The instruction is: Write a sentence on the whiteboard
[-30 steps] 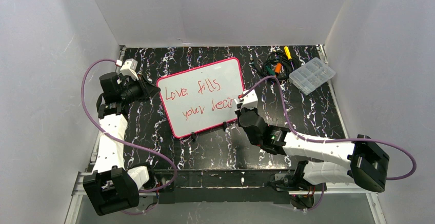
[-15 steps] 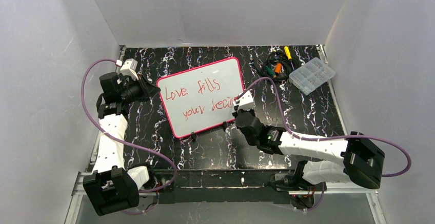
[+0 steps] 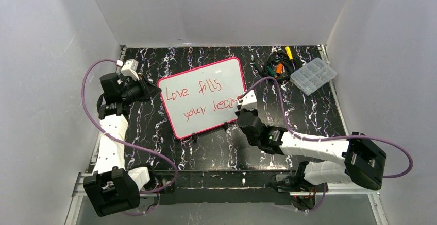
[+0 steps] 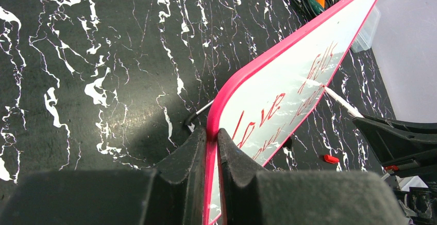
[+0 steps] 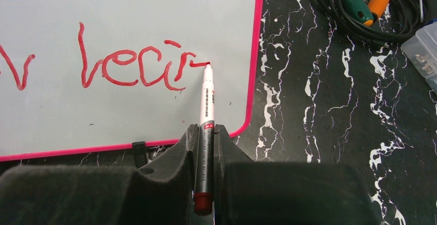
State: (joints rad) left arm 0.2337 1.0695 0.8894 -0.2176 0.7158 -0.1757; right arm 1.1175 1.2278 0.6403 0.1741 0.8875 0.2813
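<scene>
The whiteboard (image 3: 227, 75) with its pink-red rim lies tilted on the black marbled table. My left gripper (image 3: 154, 88) is shut on the board's left edge, with the rim pinched between the fingers (image 4: 212, 132). The sentence (image 3: 198, 97) in red reads "Love fills" above "your hear". My right gripper (image 5: 206, 128) is shut on a white and grey marker (image 5: 206, 106) with a red end. Its tip touches the board at the end of a short stroke after the last letters (image 5: 134, 70), near the board's right rim (image 5: 255, 55).
A clear plastic compartment box (image 3: 313, 75) sits at the back right, beside a tangle of black cables and screwdrivers (image 3: 278, 65). A red marker cap (image 4: 330, 158) lies on the table near the board. A black clip (image 5: 138, 153) sits on the board's near edge. White walls enclose the table.
My right wrist has shifted slightly with the marker, and a short red stroke now follows the last letters of the second line. The left arm and the board have not moved.
</scene>
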